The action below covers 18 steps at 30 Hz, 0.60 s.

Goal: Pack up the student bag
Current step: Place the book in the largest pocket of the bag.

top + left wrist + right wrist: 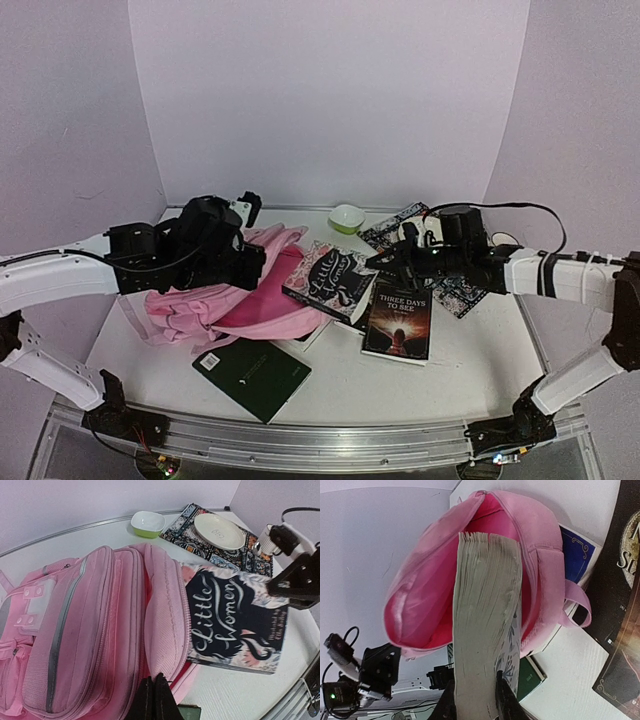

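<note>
Tabletop: a bare strip runs along the near right edge. Walls close in at the back and both sides. A dark green book lies close to the near edge, left of centre. The back right is crowded with a green bowl and a patterned mat with a white plate on it.

Student bag: left of centre, mouth open toward the right.

Right gripper: jaws narrow, clamped on the page edge of the Little Women book, whose far end sits in the bag mouth. The Three Days to See book is just beside it.

Left gripper: jaws closed, at the bag's mouth edge; cannot tell whether cloth is pinched
</note>
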Motion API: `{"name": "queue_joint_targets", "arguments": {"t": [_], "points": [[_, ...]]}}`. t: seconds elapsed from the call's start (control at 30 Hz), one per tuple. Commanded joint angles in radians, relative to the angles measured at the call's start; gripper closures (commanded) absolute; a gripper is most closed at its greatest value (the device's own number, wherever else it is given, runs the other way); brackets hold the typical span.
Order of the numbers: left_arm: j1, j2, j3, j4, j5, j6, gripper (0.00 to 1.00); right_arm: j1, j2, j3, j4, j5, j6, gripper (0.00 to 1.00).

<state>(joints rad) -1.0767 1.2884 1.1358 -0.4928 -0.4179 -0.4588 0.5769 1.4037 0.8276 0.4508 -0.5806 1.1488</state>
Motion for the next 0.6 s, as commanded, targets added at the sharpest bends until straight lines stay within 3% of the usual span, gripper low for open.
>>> {"name": "queue_joint_targets", "arguments": {"t": [0.0,0.57], "points": [[-0.002,-0.113,-0.006,0.164,0.019,0.021,1.0,0.052,0.067,0.137,0.196,0.015,0.032,1.0],[0.0,-0.188,-0.066,0.22,0.113,0.1,1.0,0.225,0.469,0.458,0.352,0.015,0.157,1.0]]}}
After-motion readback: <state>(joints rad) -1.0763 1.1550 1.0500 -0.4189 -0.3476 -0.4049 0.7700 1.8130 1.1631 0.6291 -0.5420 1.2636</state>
